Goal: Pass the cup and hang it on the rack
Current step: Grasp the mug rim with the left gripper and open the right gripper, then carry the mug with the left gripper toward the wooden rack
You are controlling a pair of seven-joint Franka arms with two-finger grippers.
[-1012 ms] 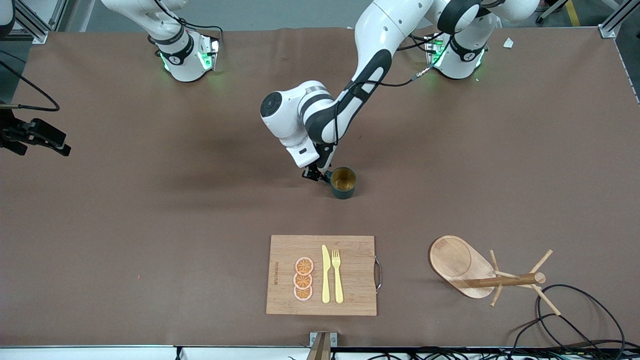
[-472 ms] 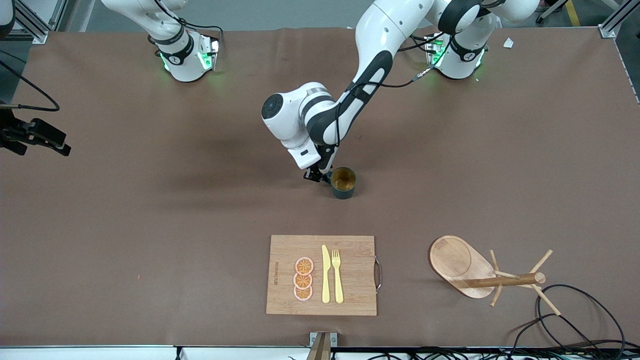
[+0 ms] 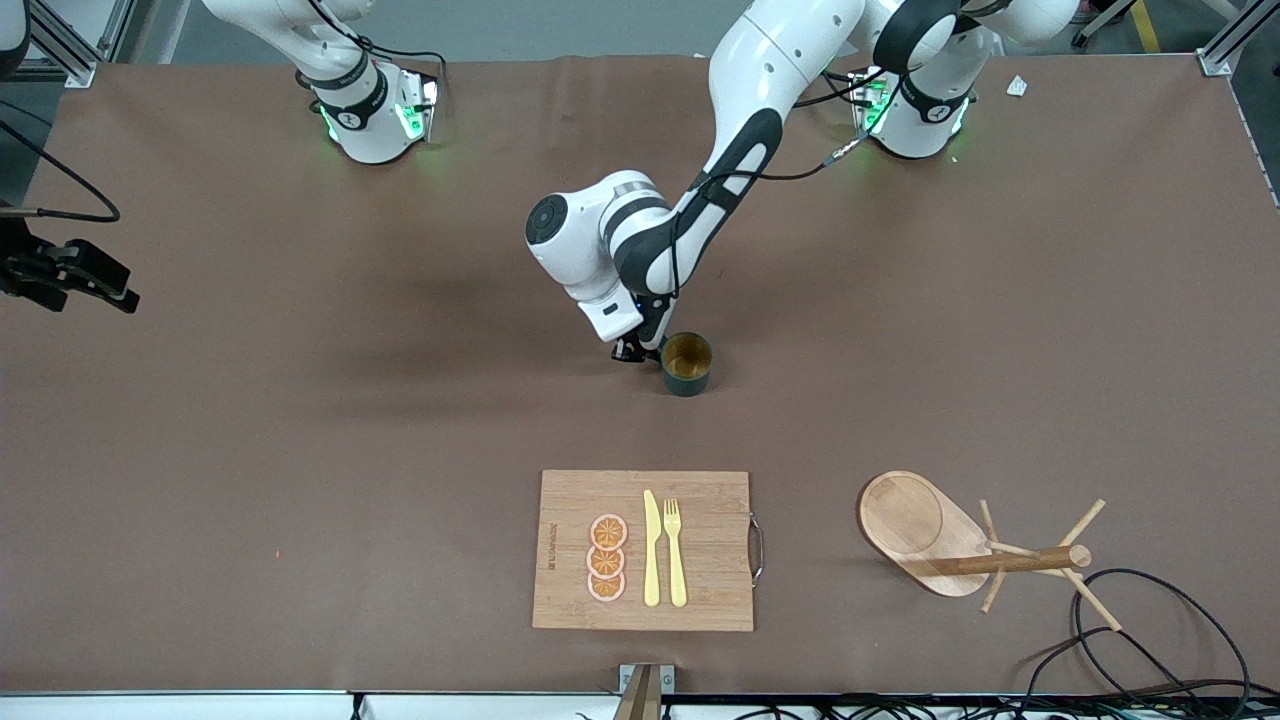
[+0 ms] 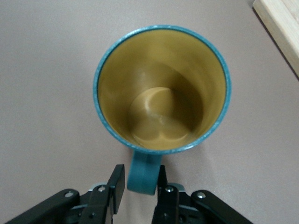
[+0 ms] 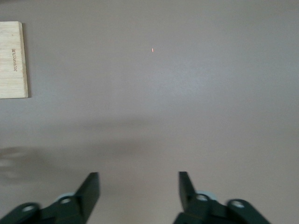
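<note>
Mid-worktop, the cup stands upright, handle turned toward the left hand, whose fingers narrowly straddle that handle, closing but not yet pinching it. Out at the worktop's edge the right hand waits, fingers apart, nothing between them. Nearer the camera, the rack stands toward the left arm's end.

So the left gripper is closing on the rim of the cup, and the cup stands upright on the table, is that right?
Not the rim. In the left wrist view the left gripper has its fingers on either side of the cup's handle. The cup does stand upright on the table.
</note>
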